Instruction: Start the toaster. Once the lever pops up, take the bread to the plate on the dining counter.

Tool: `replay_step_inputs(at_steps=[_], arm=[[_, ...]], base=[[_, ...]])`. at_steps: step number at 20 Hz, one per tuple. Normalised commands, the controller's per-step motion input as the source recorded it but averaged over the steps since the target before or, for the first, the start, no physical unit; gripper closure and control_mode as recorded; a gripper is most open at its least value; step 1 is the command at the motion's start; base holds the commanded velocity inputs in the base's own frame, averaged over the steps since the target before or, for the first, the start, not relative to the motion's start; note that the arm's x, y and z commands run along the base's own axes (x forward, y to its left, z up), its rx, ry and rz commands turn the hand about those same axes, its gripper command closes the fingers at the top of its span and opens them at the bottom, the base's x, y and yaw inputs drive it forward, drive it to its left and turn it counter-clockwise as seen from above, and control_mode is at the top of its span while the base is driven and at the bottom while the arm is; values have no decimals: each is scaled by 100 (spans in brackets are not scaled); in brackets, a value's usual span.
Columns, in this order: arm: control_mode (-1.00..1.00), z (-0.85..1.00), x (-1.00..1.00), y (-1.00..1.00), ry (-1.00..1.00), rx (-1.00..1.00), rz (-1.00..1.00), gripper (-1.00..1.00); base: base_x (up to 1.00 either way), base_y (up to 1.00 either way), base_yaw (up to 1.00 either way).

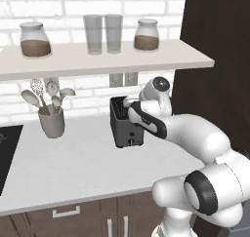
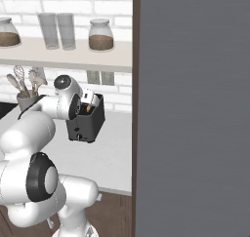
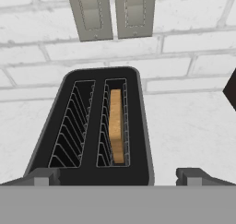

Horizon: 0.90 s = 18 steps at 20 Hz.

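I had the gripper [image 3: 118, 174] poised right over the toaster [image 3: 92, 126], its jaws spread as wide as they go and holding nothing, because from that height the hand camera looked straight down into both slots. The toaster sat on the white worktop [image 1: 73, 167] close to the brick wall, just below the outlets [image 3: 110, 11], with the arm reaching across it from the near side. The bread [image 3: 116, 124] stood on edge in the right-hand slot as the hand view had it, its top sunk a little below the slot's rim, while the other slot showed only bare wire guides. I judged that the slice sat low either because toasting was under way or because the lever had not been pressed; I could not see the lever from above, so I could not tell which. In the left base view the toaster's narrow front [image 1: 131, 136] faced the camera, with the small dark knob [image 1: 130, 135] low on it. The utensil cup [image 1: 52, 121] stood well apart to the left, out of the arm's way.
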Motion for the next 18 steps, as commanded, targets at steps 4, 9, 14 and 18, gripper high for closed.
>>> replay_step_inputs(at_steps=[4,9,14,18], arm=[[-100,0,0,0,0,0,0,-100],[-100,0,0,0,0,0,0,-100],[-100,0,0,0,0,0,0,-100],[-100,0,0,0,0,0,0,-100]], base=[[0,0,0],[0,0,0],[0,0,0],[0,0,0]])
